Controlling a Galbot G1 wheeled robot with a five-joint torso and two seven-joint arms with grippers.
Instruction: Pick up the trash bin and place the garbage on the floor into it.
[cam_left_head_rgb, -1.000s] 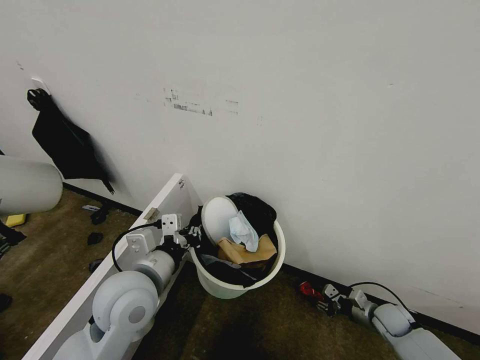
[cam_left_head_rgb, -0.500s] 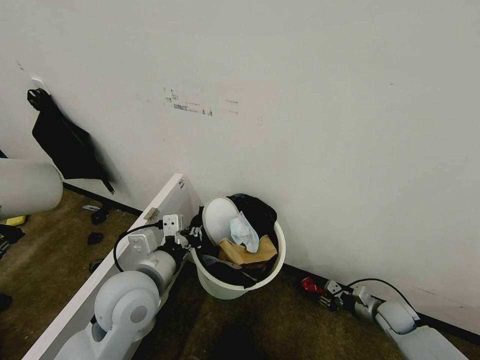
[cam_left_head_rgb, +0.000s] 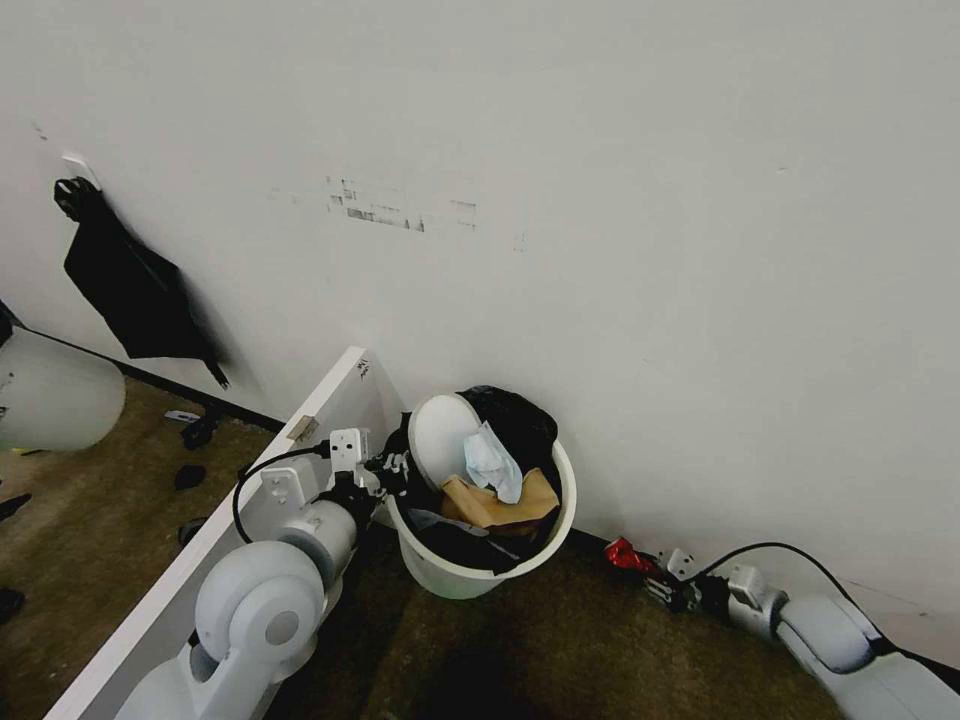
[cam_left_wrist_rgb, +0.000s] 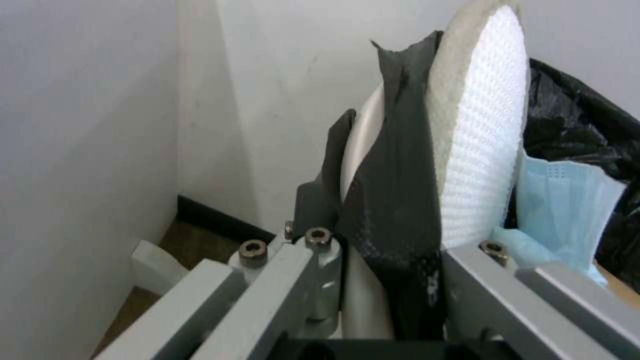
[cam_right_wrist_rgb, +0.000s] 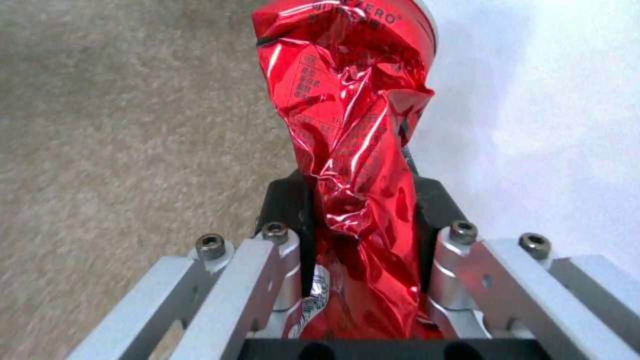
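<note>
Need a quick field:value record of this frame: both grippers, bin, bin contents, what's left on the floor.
left gripper: shut on the rim of the trash bin, black liner pinched between its fingers
right gripper: low by the skirting, shut on the crushed red can
bin contents: white slipper standing on edge, blue face mask, tan crumpled paper
bin position: on or just above the floor, cannot tell which, beside a white panel
floor, far left: small dark bits

Dim, flat indoor light; you got soft frames.
You had the wall (cam_left_head_rgb: 620, 200) evenly lit, a dark shadow pooled on the floor (cam_left_head_rgb: 560, 650) under the trash bin (cam_left_head_rgb: 470, 575), glare on the crushed red can (cam_right_wrist_rgb: 353, 150), carpet blurred beside it, head-view edges bowed.
</note>
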